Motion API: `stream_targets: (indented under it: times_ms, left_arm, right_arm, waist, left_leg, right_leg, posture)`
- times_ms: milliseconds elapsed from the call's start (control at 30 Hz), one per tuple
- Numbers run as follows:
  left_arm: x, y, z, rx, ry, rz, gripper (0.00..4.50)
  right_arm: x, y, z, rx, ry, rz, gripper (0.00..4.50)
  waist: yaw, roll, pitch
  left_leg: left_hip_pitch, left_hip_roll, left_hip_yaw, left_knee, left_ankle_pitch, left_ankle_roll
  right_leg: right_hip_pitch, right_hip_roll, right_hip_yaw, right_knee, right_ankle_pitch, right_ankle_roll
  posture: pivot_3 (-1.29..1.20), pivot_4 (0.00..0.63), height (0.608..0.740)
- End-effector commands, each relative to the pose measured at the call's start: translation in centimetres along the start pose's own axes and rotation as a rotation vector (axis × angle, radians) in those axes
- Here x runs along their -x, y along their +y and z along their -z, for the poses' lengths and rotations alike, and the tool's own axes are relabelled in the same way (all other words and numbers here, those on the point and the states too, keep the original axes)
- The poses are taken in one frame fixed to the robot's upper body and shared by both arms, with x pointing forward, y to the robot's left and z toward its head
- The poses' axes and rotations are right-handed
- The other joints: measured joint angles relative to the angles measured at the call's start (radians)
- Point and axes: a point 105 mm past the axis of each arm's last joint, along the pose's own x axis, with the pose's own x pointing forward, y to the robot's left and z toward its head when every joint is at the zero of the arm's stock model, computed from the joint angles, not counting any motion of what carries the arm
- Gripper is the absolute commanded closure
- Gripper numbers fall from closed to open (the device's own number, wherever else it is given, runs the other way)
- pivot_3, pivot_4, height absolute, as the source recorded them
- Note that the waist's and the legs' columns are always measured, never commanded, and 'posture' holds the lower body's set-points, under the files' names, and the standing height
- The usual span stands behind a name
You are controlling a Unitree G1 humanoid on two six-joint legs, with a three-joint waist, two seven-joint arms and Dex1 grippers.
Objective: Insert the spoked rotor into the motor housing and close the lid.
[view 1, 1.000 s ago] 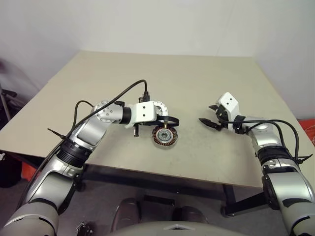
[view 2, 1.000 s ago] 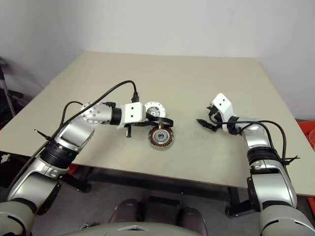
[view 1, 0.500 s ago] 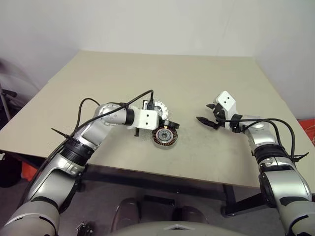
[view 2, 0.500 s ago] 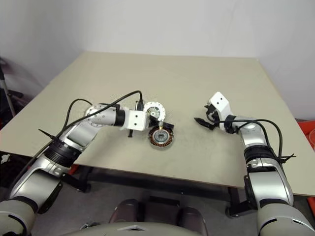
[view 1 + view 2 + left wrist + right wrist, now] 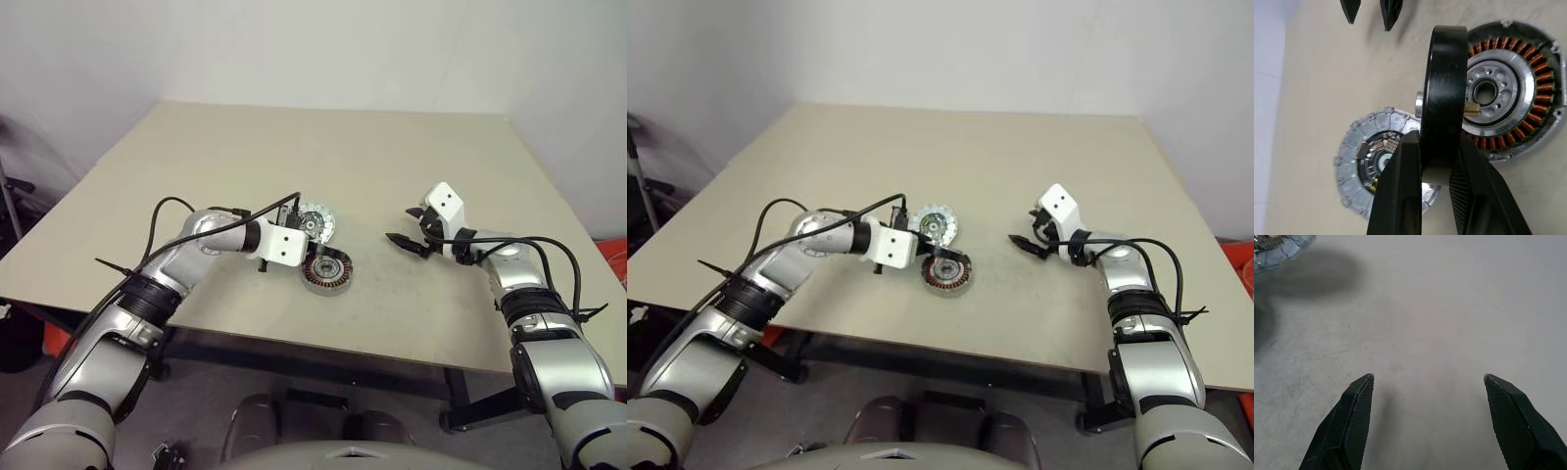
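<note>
Gripping a black-rimmed rotor [image 5: 1442,93] edge-on, the left gripper [image 5: 1435,161] is held above the motor housing [image 5: 325,274] on the table [image 5: 294,147]. The lid [image 5: 315,221] lies just behind. The right gripper [image 5: 1427,382] is spread wide, empty, well apart.

text: none legible | labels: none | brands: none | numbers: none | signs: none | all views checked

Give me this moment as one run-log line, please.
left gripper: shut on rotor, edge-on at motor housing | right gripper: open, empty | lid: on table beside it
</note>
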Motion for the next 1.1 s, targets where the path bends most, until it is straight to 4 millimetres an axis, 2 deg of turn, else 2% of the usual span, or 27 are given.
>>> stream_targets:
  times_ms: [33,700,1100]
  left_arm:
    - [0.0,1.7,-0.2,-0.06,-0.003,-0.074,4.11]
    - [-0.1,3.5,-0.9,-0.129,-0.029,-0.181,4.11]
    - [-0.3,2.9,-0.6,-0.214,-0.033,-0.196,4.11]
  right_arm:
    - [0.2,-1.0,-1.9,0.039,-0.058,0.031,0.51]
    - [-0.3,-0.8,-1.9,0.042,-0.06,0.028,0.51]
    - [-0.6,-0.6,-1.7,0.041,-0.072,0.037,0.51]
  waist:
    - [0.0,0.0,0.0]
    - [0.001,0.0,0.0]
    - [0.0,0.0,0.0]
  left_leg:
    - [0.0,0.0,0.0,0.0,0.0,0.0]
    - [0.0,0.0,0.0,0.0,0.0,0.0]
    - [-0.001,0.0,0.0,0.0,0.0,0.0]
  right_leg:
    - [0.0,0.0,0.0,0.0,0.0,0.0]
    - [0.0,0.0,0.0,0.0,0.0,0.0]
    - [-0.001,0.0,0.0,0.0,0.0,0.0]
  posture:
    - [0.0,0.0,0.74]
    - [0.0,0.0,0.74]
    - [0.0,0.0,0.74]
